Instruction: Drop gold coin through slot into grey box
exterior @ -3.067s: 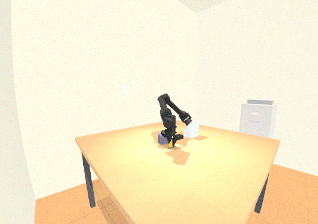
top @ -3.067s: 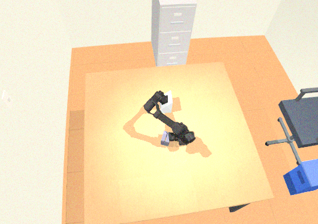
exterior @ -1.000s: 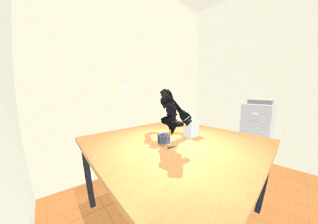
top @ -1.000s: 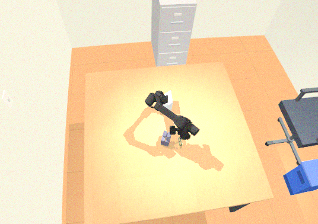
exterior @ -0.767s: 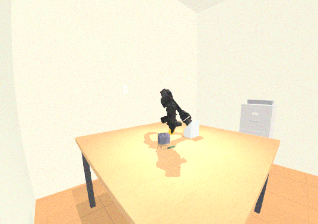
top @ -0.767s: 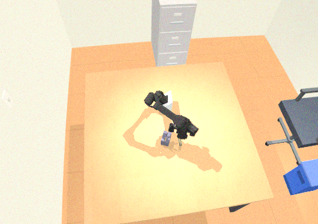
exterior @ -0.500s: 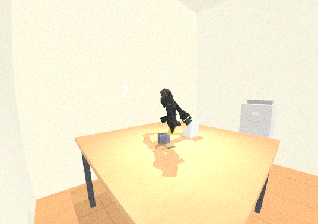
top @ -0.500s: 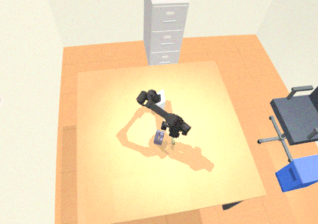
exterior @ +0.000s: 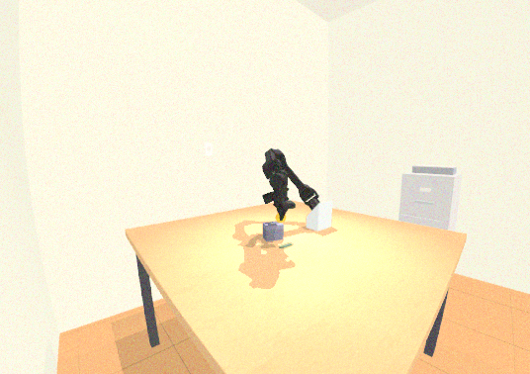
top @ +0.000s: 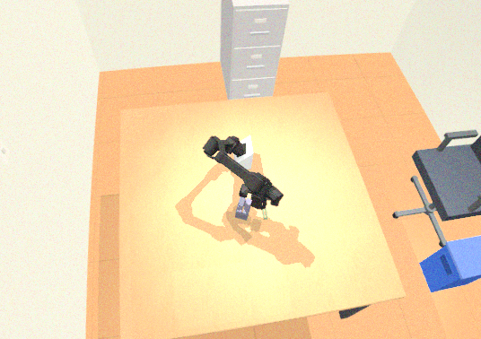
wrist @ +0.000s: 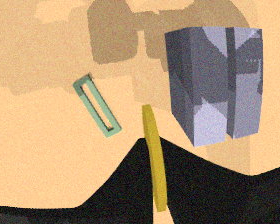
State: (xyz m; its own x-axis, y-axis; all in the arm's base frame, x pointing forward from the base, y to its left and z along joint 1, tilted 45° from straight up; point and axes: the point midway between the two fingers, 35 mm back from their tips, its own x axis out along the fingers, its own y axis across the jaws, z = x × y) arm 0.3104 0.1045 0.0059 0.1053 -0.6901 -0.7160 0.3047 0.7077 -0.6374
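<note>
right now i have the gripper (wrist: 157, 219) clamped nearly shut on the coin (wrist: 153, 156), which sits edge-on between the dark fingers in the wrist view, lifted off the table (exterior: 342, 277). the holder (wrist: 96, 104) lies empty on the table up to the left of the coin, and the box (wrist: 216, 83) is up to the right, not yet under it.

what worries me from here is alignment. the slot (wrist: 231, 63) shows as a dark line along the lid, and the coin's edge looks tilted a little against it in this view, so i judge it needs a small twist as well as a sideways shift before i let go. if i release with the coin off-angle or off-centre, it will likely land flat on the lid or bounce off onto the table. the grip is on a thin disc, so a jolt in the move could also let it rotate or slip between the fingers.

the wrist view is the only one that gives me the slot and the coin's angle. the exterior view shows what it cannot: the coin (exterior: 279, 217) hanging as a small gold spot just above the box (exterior: 273, 231), so height looks fine. from the top the arm (top: 239, 168) hides the coin, and i only catch the box (top: 242, 211) and a sliver of the holder (top: 265, 215) beside it.
</note>
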